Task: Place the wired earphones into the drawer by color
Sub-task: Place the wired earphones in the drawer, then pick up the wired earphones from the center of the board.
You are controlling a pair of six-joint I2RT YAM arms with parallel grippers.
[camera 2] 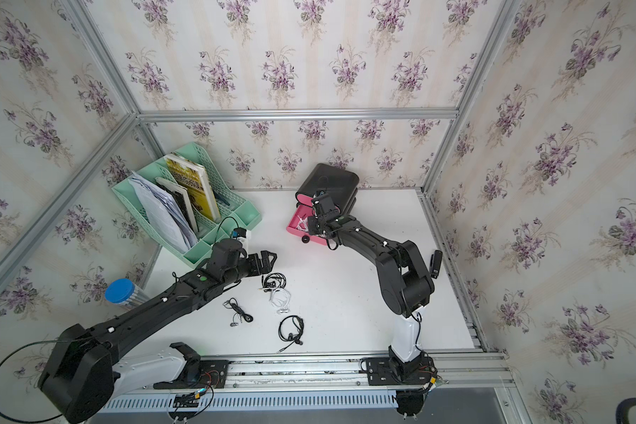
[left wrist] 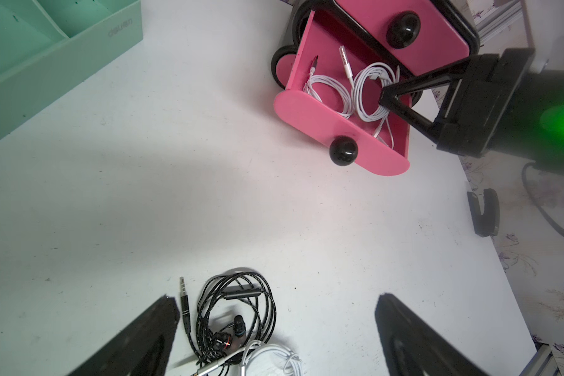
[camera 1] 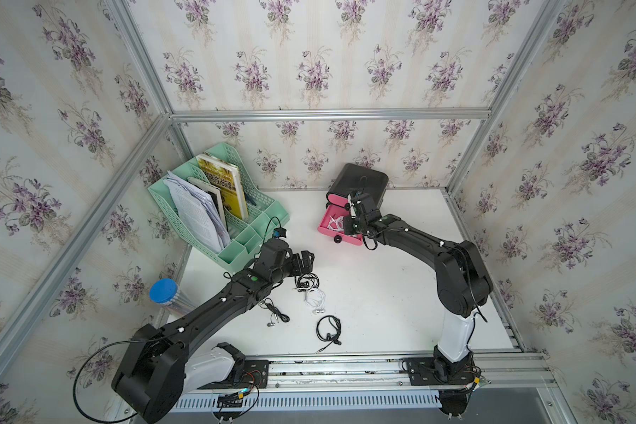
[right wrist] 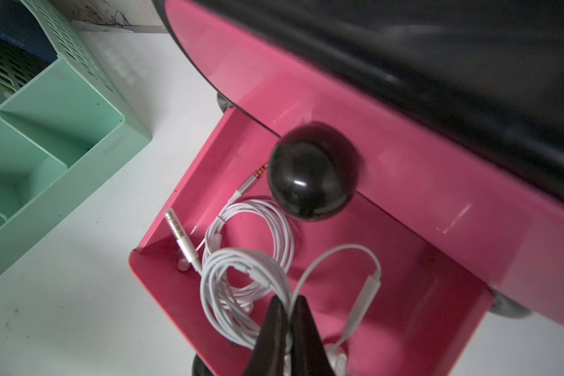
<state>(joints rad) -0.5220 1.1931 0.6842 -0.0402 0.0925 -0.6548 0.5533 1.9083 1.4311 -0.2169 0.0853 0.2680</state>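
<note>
Mint-green mesh rack (camera 1: pixel 235 253), 10 o'clock on the white table (camera 1: pixel 382 293). There is an embossed mark on its low solid wall (left wrist: pixel 119 27), not legible. It holds loose papers (camera 1: pixel 195 213) and a yellow book (camera 1: pixel 224 183) whose print is too small to read.

Black rounded cabinet (camera 1: pixel 362 180) at 12 o'clock, with glossy pink fronts and round black knobs. The open drawer (left wrist: pixel 306 110) sits below a closed one and holds a first white coil (right wrist: pixel 251 224) and a second white coil (right wrist: pixel 228 276).

Right gripper (right wrist: pixel 289 301): fingers pinched almost together on strands of the second white coil.

Left gripper (left wrist: pixel 277 299): spread wide and empty, above the black braided set (left wrist: pixel 235 294) mid-table. A white set (camera 1: pixel 314 297) lies just at its 6 o'clock. Two more black sets (camera 1: pixel 276 312) (camera 1: pixel 331 334) lie toward 6–7 o'clock.
</note>
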